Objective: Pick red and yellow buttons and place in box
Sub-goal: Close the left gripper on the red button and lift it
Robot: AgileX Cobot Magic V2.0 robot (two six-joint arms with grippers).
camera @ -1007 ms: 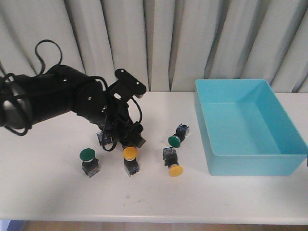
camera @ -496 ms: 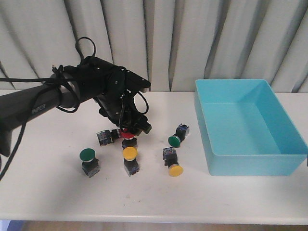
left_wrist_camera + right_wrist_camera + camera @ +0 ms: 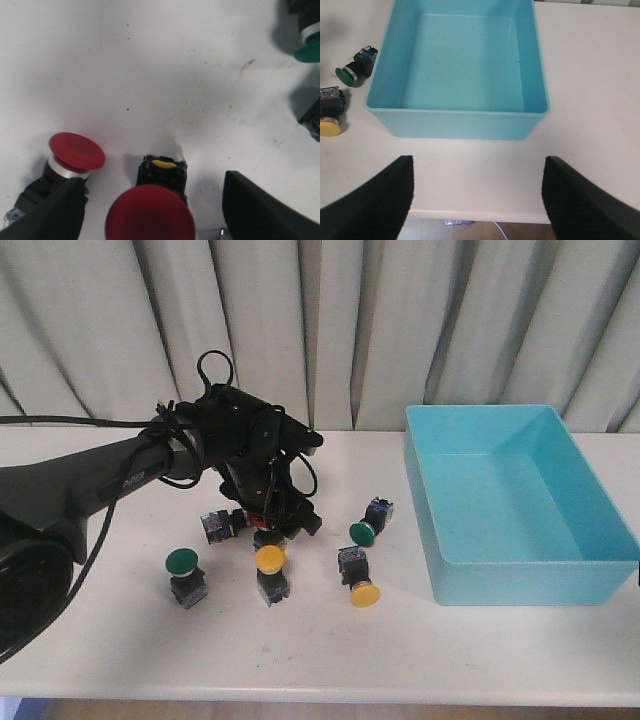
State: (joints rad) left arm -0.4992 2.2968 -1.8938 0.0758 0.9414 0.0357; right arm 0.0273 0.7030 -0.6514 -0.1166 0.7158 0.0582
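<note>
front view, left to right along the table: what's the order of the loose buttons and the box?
green button → yellow button → tipped yellow button → blue box. Skipped: the buttons under the left gripper and the second green one, which overlap others.

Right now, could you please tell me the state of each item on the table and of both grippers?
Box: empty, upright.
Red button nearest the jaws: upright, between open jaws, ungrasped.
Other red button: on its side.
Yellow buttons: on the table.
Green buttons: untouched.
Left gripper: open.
Right gripper: open, empty.
</note>
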